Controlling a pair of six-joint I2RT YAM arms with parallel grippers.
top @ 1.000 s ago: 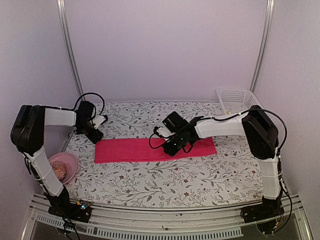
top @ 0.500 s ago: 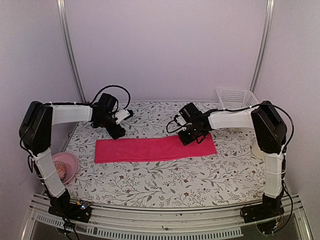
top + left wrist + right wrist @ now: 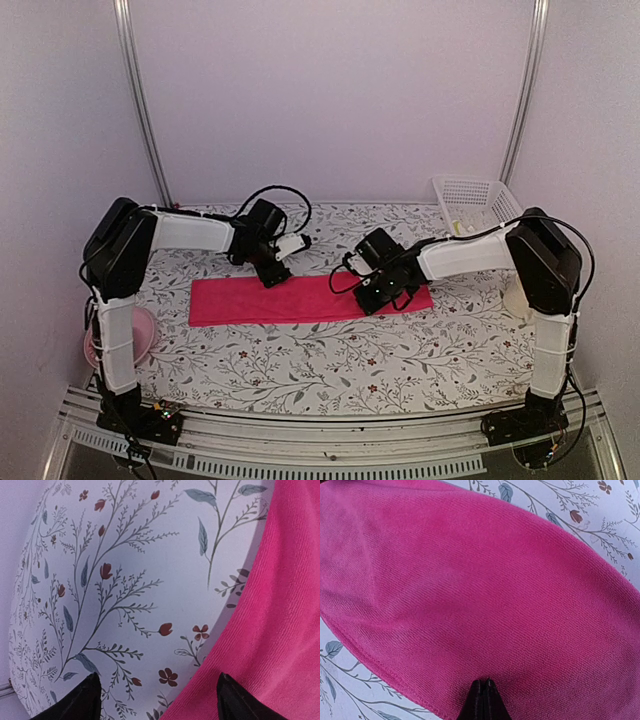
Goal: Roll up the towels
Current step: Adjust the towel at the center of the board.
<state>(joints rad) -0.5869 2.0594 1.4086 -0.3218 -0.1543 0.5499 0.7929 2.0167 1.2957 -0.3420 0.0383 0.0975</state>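
Note:
A bright pink towel lies flat as a long folded strip across the middle of the floral table. My left gripper hangs over the strip's far edge near its middle. In the left wrist view it is open, one fingertip over the bare table and the other over the pink towel. My right gripper is low over the strip's right part. In the right wrist view it is shut, its tips resting on the pink towel with nothing pinched between them.
A white slatted basket stands at the back right corner with something pale yellow inside. A pink bowl sits at the near left, partly behind my left arm. The floral table cover runs to the near rail.
My left arm has swung right along the towel's far edge, from its left end to near its middle, and opened a little wider. My right gripper has shut, shifted right and come down onto the towel.

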